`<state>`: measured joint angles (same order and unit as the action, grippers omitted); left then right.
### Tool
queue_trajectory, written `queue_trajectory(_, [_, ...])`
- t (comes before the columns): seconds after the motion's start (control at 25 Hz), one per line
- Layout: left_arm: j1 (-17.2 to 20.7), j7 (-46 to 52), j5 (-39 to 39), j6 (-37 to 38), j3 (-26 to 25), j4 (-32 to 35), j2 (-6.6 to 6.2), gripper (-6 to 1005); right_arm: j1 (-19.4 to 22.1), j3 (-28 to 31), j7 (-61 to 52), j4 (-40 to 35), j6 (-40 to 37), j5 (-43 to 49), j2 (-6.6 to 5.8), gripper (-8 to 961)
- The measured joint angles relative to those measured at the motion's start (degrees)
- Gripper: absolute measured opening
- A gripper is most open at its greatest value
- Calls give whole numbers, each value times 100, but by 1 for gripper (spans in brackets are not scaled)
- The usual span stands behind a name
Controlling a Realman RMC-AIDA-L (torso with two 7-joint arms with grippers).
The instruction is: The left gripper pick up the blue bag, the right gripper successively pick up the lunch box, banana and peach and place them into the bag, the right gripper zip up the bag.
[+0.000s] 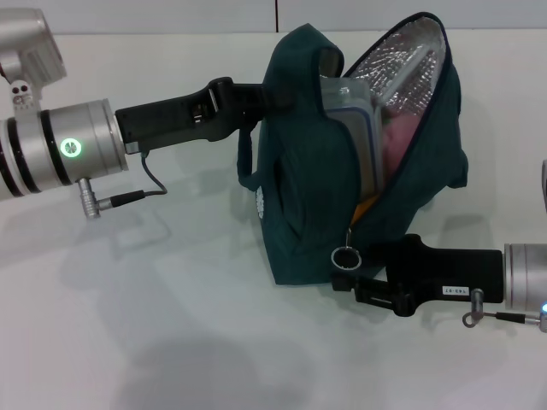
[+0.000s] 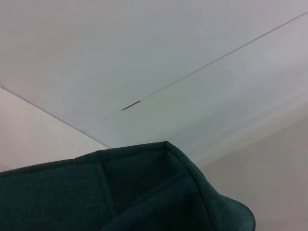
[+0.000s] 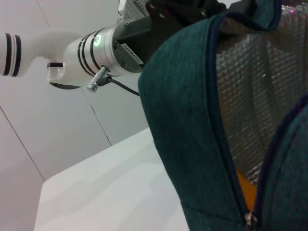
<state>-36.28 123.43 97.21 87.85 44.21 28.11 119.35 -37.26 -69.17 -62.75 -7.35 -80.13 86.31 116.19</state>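
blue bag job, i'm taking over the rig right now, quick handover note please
Left gripper: holds the blue bag up by its top on the table.
Right gripper: at the bag's lower front by the zipper pull ring; finger state unclear.
Done: lunch box stands inside; something pink and something orange show in the opening, likely the fruit.
Left: zip the bag; it is wide open.

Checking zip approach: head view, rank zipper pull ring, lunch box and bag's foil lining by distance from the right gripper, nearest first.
From the right gripper, low at the blue bag base:
1. Zipper pull ring: just above the fingertips, at the bottom of the opening.
2. Lunch box: higher, standing inside the bag.
3. Foil lining: top of the open flap, farthest.
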Motion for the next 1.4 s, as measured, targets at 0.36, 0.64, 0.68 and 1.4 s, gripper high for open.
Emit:
queue_trajectory(0.36, [6,-52,-10,19,0,0,0,45,0,2,0,-10,-12,-26,0,240])
queue_trajectory(0.64, [7,-71,-10,23,0,0,-1,45,17,46,-1,-7,-9,-37,0,20])
queue_trajectory(0.68, [8,-72,-10,25,0,1,0,45,29,46,-1,-12,-10,-37,0,15])
queue_trajectory(1.4, [155,-81,-67,39,-35,40,-16,46,667,68,19,-221,-394,-554,-10,8])
